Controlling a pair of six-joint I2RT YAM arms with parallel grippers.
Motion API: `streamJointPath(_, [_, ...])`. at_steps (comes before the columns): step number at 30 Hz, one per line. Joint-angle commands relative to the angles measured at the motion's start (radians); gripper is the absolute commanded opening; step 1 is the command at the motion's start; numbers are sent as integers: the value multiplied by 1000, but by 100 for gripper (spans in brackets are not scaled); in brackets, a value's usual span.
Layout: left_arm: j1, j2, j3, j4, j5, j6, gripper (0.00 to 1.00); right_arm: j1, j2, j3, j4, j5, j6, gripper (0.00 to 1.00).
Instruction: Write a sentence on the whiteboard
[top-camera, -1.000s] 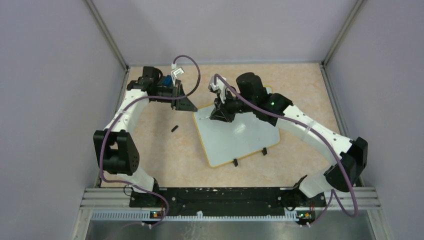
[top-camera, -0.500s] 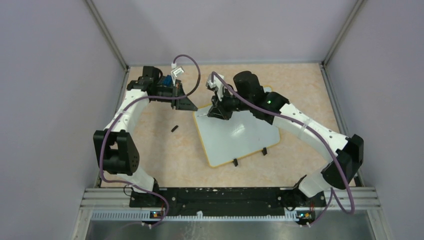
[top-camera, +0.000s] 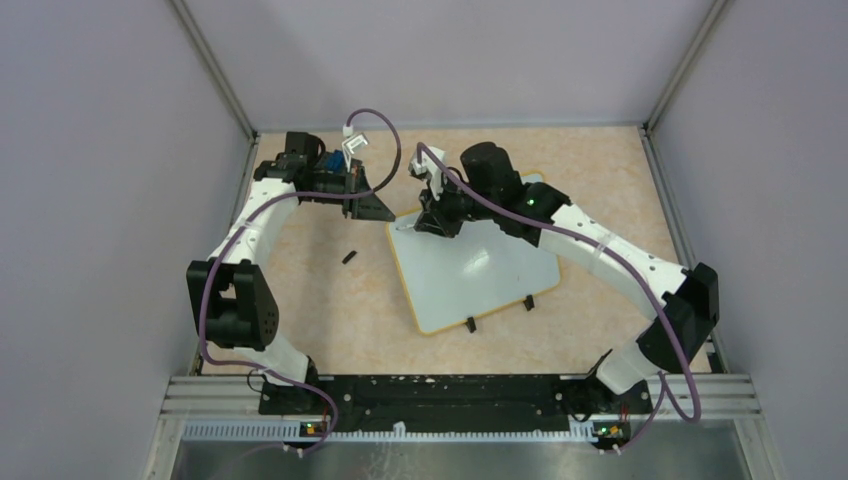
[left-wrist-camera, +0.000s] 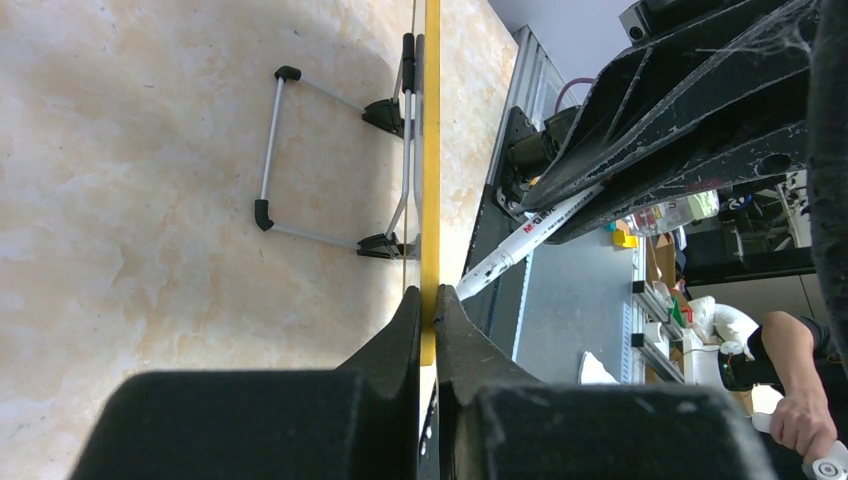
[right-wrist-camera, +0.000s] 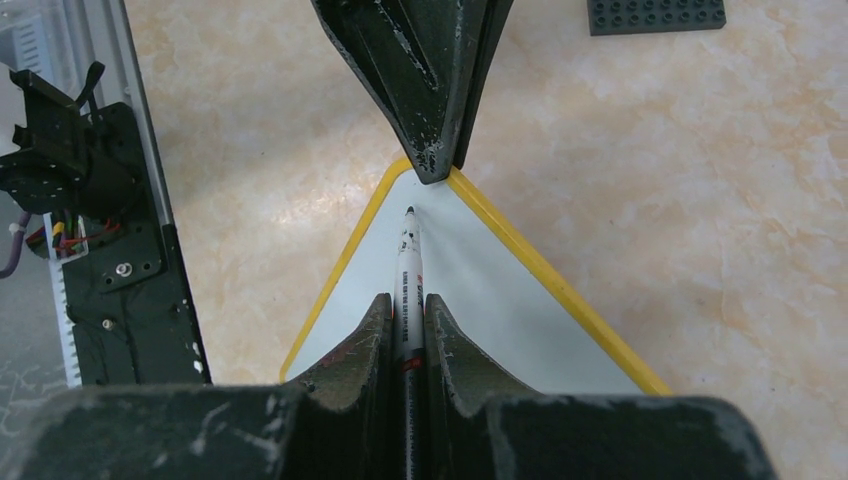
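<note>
The right gripper (right-wrist-camera: 405, 308) was clamped on a white marker (right-wrist-camera: 408, 262), its tip at the far-left corner of the whiteboard (top-camera: 480, 270). The left gripper (left-wrist-camera: 427, 300) pinched that corner's yellow rim (left-wrist-camera: 430, 150). The board sat skewed on the marbled table (top-camera: 320, 300).

The left arm (top-camera: 250, 230) is folded at the near left and reaches far, with the left tool (left-wrist-camera: 427, 295) pinched on the whiteboard (top-camera: 480, 275) rim. The right arm (top-camera: 600, 255) stretches far-left, with the right tool (right-wrist-camera: 407, 300) clamped around a marker (right-wrist-camera: 408, 255).
</note>
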Motion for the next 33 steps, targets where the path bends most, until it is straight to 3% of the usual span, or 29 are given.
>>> streamJointPath(1, [-5,-5,1,17,29,-2,0,12,3,34,34,30,4,0])
streamJointPath(20, [-6,-1,3,21,24,-6,0,6,-78,-95,-6,90,-36,0])
streamJointPath(33, [-7,-5,1,19,22,-3,0,-15,-101,-22,-16,-22,2,0])
